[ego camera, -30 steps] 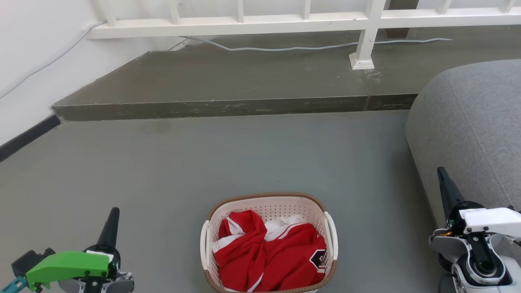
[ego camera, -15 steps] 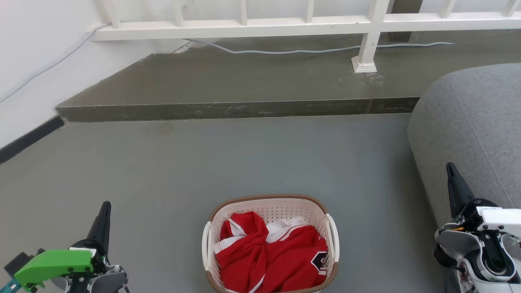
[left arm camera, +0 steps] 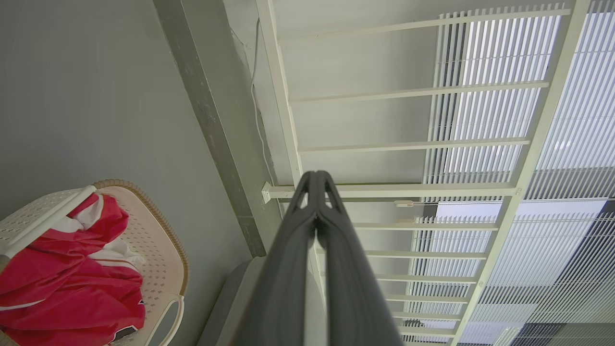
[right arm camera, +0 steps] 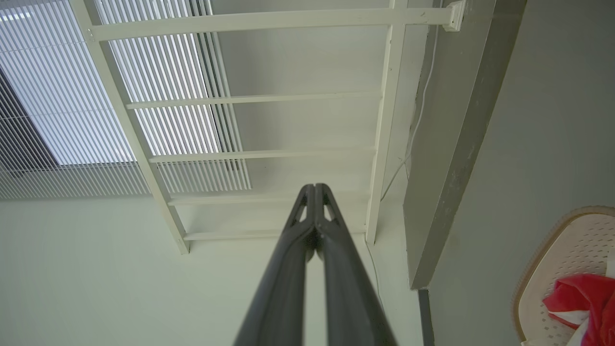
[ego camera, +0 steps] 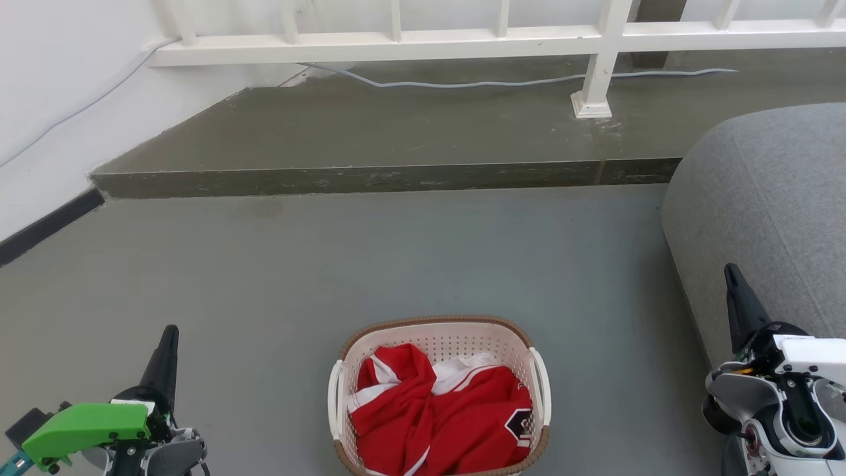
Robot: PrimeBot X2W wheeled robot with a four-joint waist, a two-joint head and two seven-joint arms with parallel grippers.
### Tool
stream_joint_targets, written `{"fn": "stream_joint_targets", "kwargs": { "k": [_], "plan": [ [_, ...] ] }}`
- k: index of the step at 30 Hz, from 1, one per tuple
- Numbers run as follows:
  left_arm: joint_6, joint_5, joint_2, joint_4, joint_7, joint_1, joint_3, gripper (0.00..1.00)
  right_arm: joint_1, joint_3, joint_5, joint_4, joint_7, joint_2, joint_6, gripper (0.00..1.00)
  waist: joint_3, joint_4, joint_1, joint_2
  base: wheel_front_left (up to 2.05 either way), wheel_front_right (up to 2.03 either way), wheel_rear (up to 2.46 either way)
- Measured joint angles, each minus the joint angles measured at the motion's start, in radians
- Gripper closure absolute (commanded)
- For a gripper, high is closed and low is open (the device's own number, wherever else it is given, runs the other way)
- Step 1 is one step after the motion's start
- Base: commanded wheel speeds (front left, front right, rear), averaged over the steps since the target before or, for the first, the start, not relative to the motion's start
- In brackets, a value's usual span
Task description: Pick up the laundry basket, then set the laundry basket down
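Laundry basket [ego camera: 436,322] is sitting on the floor [ego camera: 396,264], well apart from both arms. You are likely lifting light, stiff plastic, so aim for its side handles [ego camera: 332,396]. Left gripper [ego camera: 169,334] and right gripper [ego camera: 731,276] are hovering pinched together, empty.

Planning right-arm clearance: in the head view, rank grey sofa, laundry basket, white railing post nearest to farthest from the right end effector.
From the right end effector:
1. grey sofa, directly beside it, right side.
2. laundry basket, on the floor to its left.
3. white railing post, far ahead on the raised step.
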Motion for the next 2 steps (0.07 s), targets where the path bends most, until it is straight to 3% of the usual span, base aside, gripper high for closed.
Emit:
{"fn": "stream_joint_targets", "kwargs": {
  "k": [2],
  "plan": [
    [0.000,0.000,0.000,0.001,0.000,0.000,0.000,1.00,0.000,0.000,0.000,0.001,0.000,0.001,0.000,1.00,0.000,0.000,0.0000,0.0000,0.00,0.00,0.00]
  ]
}}
